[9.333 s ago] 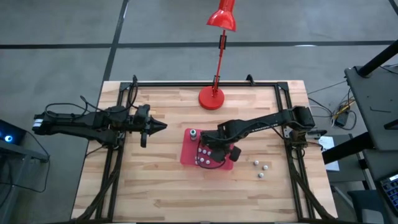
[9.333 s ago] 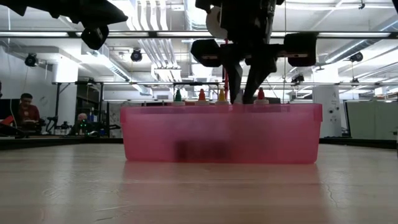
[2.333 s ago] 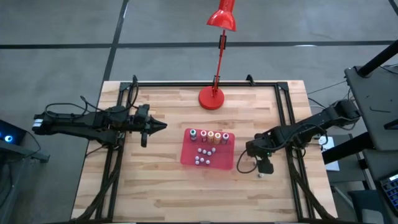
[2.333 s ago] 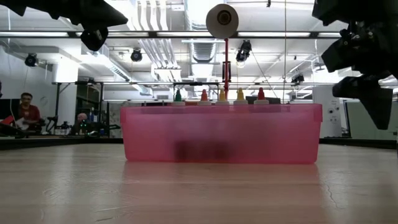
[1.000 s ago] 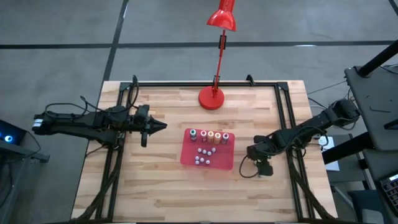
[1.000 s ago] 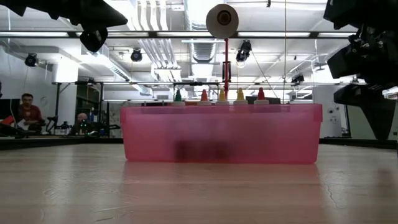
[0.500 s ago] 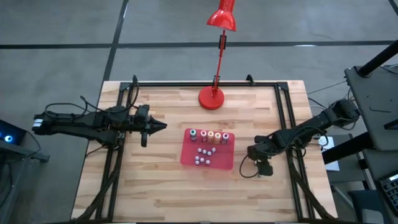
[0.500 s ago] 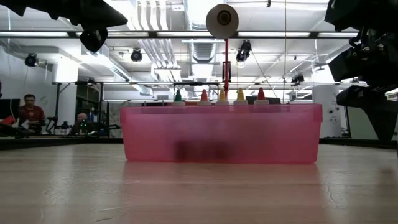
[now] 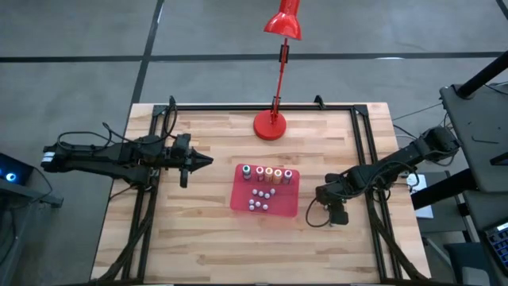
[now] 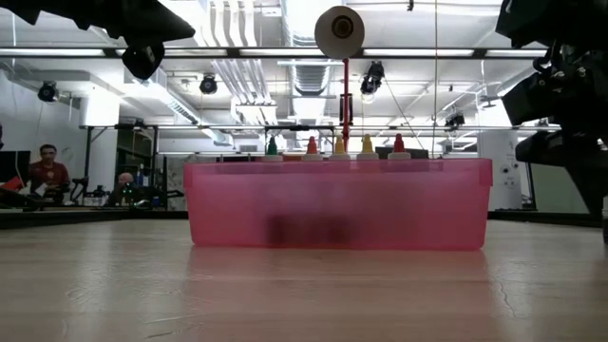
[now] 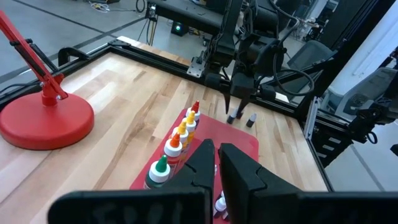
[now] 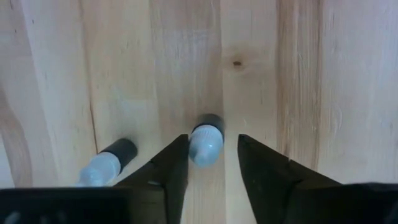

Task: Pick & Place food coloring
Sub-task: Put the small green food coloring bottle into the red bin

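The right gripper (image 12: 213,155) is down at the wooden table (image 9: 198,238), just right of the red tray (image 9: 241,202). Its jaws are partly apart, straddling a small dark bottle with a pale cap (image 12: 206,142) without visibly clamping it. A second pale-capped bottle (image 12: 107,163) stands just beside it on the wood. Five food coloring bottles (image 9: 267,173) stand in a row along the tray's far edge. The left gripper (image 9: 202,160) hovers left of the tray, jaws closed and empty.

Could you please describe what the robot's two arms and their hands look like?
Both arms are black, slim and jointed, with loose black cables looping alongside. The left hand tapers to a narrow point; the right hand has two dark, wedge-shaped fingers. White bands are visible at the rear end of the left arm.
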Controlling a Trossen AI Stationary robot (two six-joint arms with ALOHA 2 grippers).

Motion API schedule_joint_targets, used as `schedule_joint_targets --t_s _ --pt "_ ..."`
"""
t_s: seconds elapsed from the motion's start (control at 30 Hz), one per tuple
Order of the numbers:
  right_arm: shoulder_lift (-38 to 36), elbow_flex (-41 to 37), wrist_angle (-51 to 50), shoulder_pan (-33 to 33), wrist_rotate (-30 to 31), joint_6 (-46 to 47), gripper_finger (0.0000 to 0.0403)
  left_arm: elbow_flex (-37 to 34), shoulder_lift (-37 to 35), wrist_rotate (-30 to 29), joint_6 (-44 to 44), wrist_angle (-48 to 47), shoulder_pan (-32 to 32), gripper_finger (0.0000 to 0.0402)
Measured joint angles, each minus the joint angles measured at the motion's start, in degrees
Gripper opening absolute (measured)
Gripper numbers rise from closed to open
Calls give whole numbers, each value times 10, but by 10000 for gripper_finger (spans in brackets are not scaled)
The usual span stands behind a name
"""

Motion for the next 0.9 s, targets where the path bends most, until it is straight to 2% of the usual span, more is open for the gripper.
schedule_joint_targets --t_s 0.4,0.63,0.9 --pt "0 0 4 0 0 0 59 0 0 0 -5 0 0 0" --pt "0 12 -5 0 -1 0 56 0 0 0 -5 0 0 0" --pt "0 101 -58 -1 -3 -12 55 0 0 0 -19 0 0 0"
